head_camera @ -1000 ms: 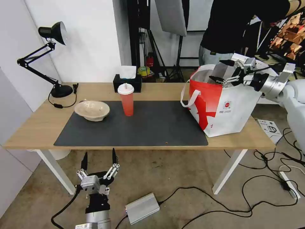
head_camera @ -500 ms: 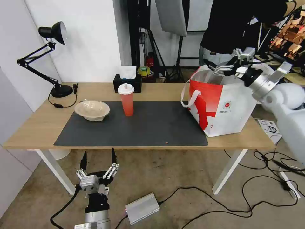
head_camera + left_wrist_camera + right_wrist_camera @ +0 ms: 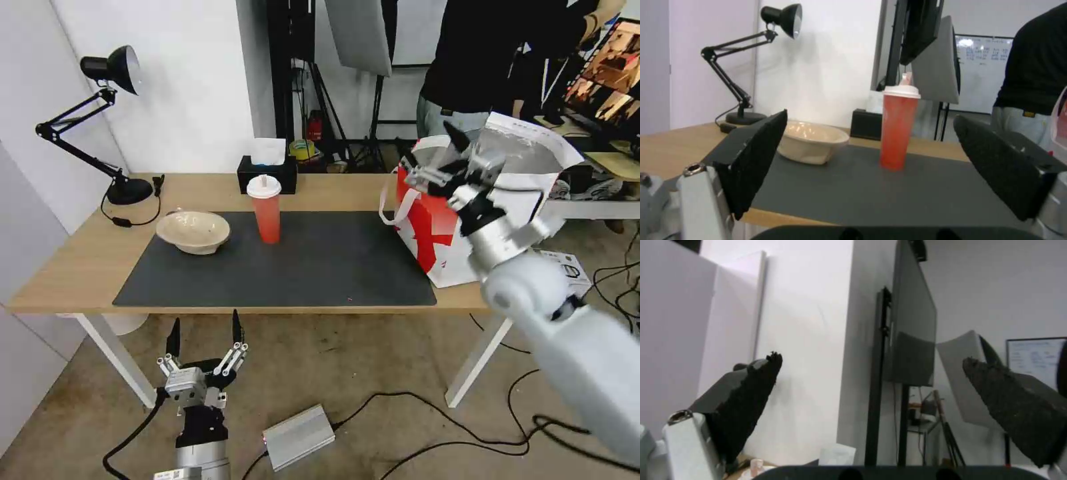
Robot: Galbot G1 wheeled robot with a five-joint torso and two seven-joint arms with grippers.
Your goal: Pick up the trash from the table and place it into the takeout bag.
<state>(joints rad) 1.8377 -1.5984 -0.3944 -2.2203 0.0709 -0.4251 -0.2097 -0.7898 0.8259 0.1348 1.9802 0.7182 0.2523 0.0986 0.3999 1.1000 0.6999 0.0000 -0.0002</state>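
Observation:
On the table point(image 3: 80, 267), a shallow beige bowl point(image 3: 193, 231) sits at the left end of the dark grey mat point(image 3: 300, 267). A red drink cup with a white lid point(image 3: 265, 209) stands just right of it. The white-and-red takeout bag point(image 3: 417, 223) stands at the table's right end, its foil-lined flap up. My right gripper point(image 3: 432, 150) hovers open and empty above the bag's left rim, and the arm covers part of the bag. My left gripper point(image 3: 203, 333) is held open in front of the table's front edge, facing the cup point(image 3: 898, 130) and the bowl point(image 3: 811, 141).
A black desk lamp point(image 3: 130, 190) stands at the back left and a black tissue box point(image 3: 267, 175) behind the cup. A person stands behind the bag. A silver box point(image 3: 298, 437) and cables lie on the floor.
My right arm has swung from over the bag's far side towards the camera and left, to the bag's left rim. The bag's flap has lifted. My left arm has barely moved.

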